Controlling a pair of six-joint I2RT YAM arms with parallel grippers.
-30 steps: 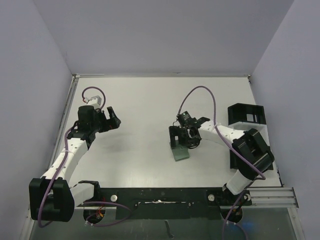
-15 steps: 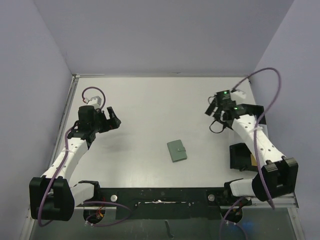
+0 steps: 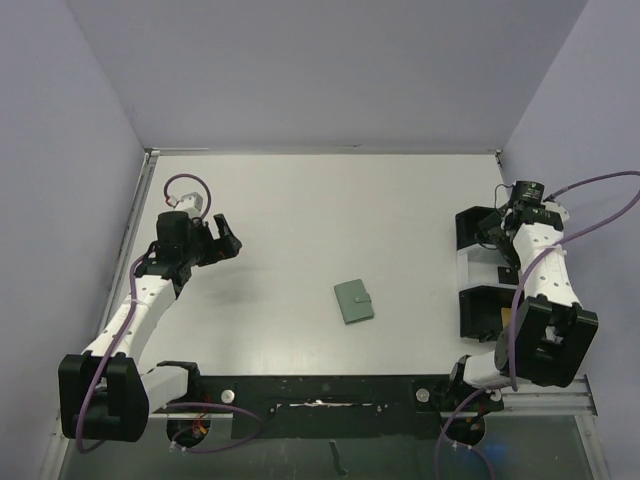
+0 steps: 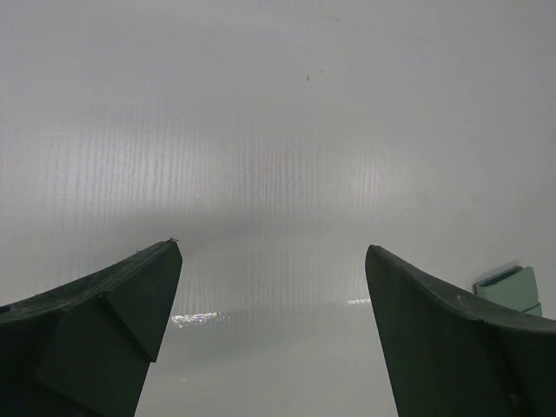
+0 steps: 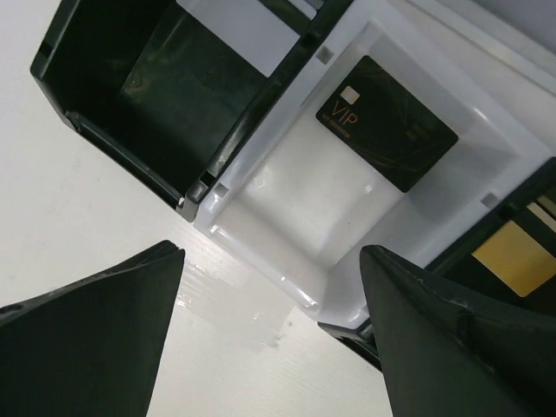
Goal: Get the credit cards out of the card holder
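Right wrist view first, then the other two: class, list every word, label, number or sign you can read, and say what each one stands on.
"VIP": on the black card lying in the white tray.
Fine line under "VIP" on the same card: too small to read.
Gold card: only partly in view, no print readable.
Card holder, top view: no marking can be read.
Left wrist view: no text.

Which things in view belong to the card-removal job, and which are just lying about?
Job:
card holder, closed
black card
gold card

Lying about:
white tray, holding the black card
black boxes either side of it
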